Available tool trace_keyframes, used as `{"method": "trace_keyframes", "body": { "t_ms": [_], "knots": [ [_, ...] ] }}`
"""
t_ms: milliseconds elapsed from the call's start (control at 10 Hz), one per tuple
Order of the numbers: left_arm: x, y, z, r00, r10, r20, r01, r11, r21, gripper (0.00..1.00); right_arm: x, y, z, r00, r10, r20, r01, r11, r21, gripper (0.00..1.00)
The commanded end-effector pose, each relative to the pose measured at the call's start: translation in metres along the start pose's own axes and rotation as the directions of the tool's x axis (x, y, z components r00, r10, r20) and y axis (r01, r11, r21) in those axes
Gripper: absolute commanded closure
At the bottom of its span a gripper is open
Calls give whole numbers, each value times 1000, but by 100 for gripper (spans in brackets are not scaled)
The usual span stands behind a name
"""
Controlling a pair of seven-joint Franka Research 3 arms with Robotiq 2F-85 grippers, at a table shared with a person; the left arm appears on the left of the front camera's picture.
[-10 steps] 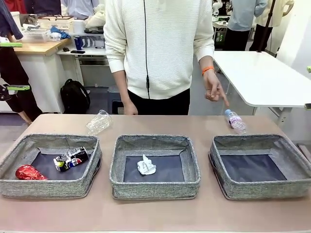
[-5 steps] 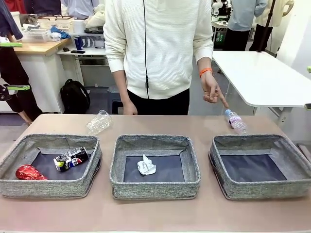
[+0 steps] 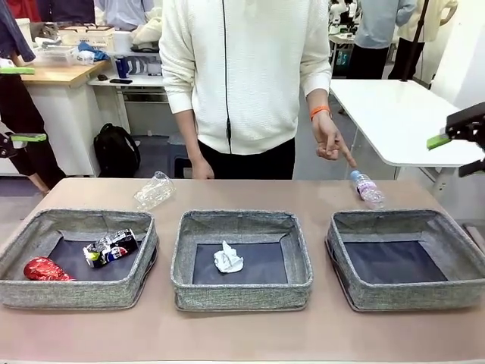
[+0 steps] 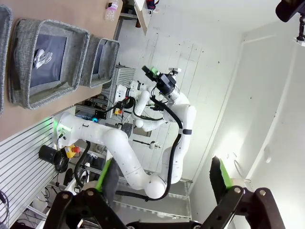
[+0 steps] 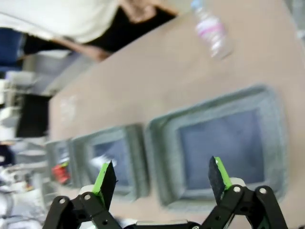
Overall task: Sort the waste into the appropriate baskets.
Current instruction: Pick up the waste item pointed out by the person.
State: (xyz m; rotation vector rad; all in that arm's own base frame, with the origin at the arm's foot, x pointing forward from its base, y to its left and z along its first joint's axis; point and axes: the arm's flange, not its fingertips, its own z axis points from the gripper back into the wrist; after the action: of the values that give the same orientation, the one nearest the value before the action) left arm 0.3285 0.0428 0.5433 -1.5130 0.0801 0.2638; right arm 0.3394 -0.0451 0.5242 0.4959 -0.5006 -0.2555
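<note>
The counter (image 3: 242,337) carries three grey baskets in one row, as seen from the robot's side. The basket at 9 o'clock (image 3: 76,294) holds two things. The red can (image 3: 44,269) lies toward its 8 o'clock corner. The dark multicoloured can (image 3: 111,249) lies nearer the middle of its bottom, apart from the red one. The middle basket (image 3: 242,297) holds the small white paper ball (image 3: 227,259), about at the centre of its dark bottom. The basket at 3 o'clock (image 3: 409,302) shows its whole dark bottom.

Two things lie on the bare counter. The clear plastic container (image 3: 154,191) is at 1 o'clock from the basket at 9 o'clock, near its far rim and not touching it. The pink-labelled clear bottle (image 3: 367,189) lies on its side at 11 o'clock from the basket at 3 o'clock, just beyond its far rim. The person stands at the 12 o'clock side. The person's hand (image 3: 331,144) hangs above the bottle with one finger pointing down at it, without contact.

The right gripper (image 5: 162,171) hovers high at the 3 o'clock side, with its fingers spread and nothing between them. Its own view is blurred. The left gripper (image 4: 163,167) also has its fingers spread around nothing, and it is well apart from the baskets.
</note>
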Motion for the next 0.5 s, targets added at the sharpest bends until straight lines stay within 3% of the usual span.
{"method": "trace_keyframes", "body": {
  "t_ms": [0,100,200,300,400],
  "knots": [
    [-1,-2,0,1000,-24,-6,24,999,-25,0,-3,-5,-14,911,380,161,-202,749,-631,0],
    [-1,-2,0,1000,-24,-6,24,999,-25,0,-7,-4,-4,901,349,257,-125,777,-617,0],
    [-1,-2,0,1000,-24,-6,24,999,-25,0,7,8,-9,994,95,50,-88,988,-128,0],
    [-1,-2,0,1000,-24,-6,24,999,-25,0,7,8,-9,994,95,50,-88,988,-128,0],
    [-1,-2,0,1000,-24,-6,24,999,-25,0,15,14,-8,976,181,118,-145,954,-263,0]
  ]
}}
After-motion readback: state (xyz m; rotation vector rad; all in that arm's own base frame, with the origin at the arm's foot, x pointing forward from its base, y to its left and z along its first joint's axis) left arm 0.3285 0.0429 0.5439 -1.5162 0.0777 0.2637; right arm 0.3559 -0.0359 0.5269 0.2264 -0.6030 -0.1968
